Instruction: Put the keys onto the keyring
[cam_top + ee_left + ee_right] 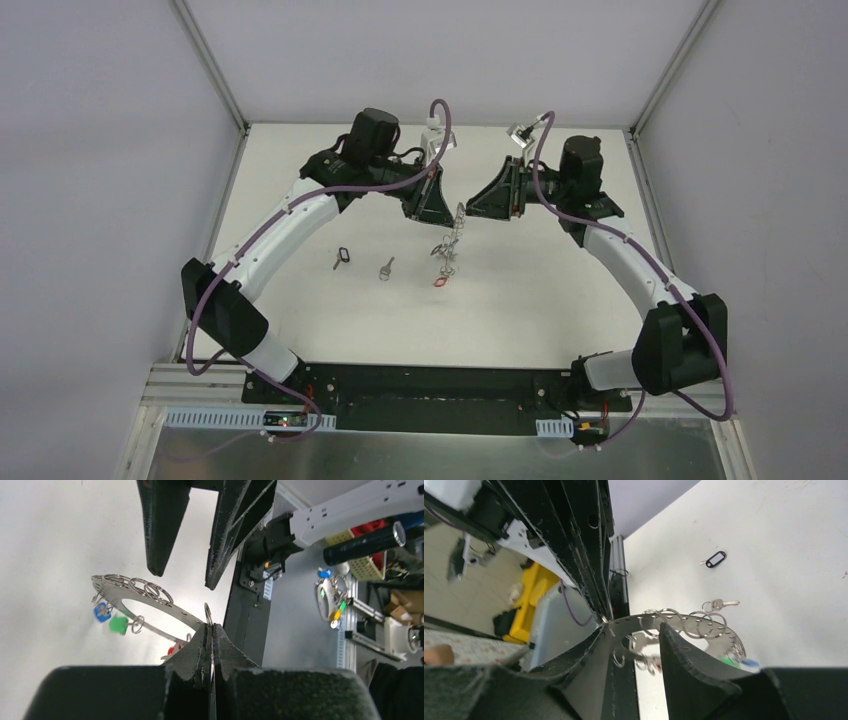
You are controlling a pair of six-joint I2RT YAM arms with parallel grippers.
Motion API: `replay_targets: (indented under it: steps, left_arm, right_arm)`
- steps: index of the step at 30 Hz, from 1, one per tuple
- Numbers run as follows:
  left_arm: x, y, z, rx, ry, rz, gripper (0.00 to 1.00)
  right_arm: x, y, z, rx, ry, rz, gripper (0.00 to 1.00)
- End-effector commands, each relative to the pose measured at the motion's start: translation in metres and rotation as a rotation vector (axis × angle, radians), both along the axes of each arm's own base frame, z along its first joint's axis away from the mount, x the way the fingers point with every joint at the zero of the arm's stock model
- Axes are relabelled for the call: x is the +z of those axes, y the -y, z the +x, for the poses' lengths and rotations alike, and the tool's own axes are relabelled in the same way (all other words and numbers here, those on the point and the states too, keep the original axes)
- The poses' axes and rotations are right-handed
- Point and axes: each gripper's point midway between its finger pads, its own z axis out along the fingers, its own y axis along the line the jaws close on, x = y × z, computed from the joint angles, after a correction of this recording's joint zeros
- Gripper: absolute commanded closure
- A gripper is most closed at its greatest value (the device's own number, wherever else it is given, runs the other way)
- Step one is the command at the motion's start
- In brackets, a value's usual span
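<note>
Gripping the keyring (150, 597): left gripper (210, 630) clamped on its end; right gripper (633, 626), jaws apart, just short of the band; two keys (386, 267) loose on the table (560, 300).

The left pincer (210, 630) hides 1 keyring (172, 609) end.

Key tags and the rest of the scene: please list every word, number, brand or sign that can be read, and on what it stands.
No text can be read in any view.
On the black tag lying on the table: no legible writing.
On the blue tag and green tag on the keyring: no writing visible.
On the clutter beyond the table, left wrist view: too blurred to read.
</note>
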Motion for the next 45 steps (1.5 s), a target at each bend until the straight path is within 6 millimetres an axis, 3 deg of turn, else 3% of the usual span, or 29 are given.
replay_targets:
  steps: [1,15,32,37,42,45]
  left_arm:
    - [0.0,-0.015,-0.022,-0.084,0.096,0.116,1.0]
    - [0.002,-0.013,-0.04,-0.141,0.034,0.145,1.0]
    - [0.0,-0.007,-0.049,-0.175,0.006,0.118,1.0]
    - [0.0,-0.006,-0.048,-0.172,0.0,0.113,1.0]
    - [0.001,-0.005,-0.048,-0.171,0.0,0.105,1.0]
    - [0.003,-0.005,-0.047,-0.17,0.003,0.097,1.0]
  right_arm:
    - [0.013,-0.004,-0.027,0.122,0.201,-0.042,0.56]
    - [0.017,-0.015,-0.074,0.28,0.297,-0.073,0.62]
    - [0.004,-0.026,-0.072,0.275,0.286,-0.104,0.65]
    - [0.001,-0.027,-0.074,0.279,0.268,-0.102,0.75]
    - [0.002,-0.029,-0.07,0.251,0.246,-0.101,0.98]
    - [0.004,-0.03,-0.061,0.211,0.23,-0.107,1.0]
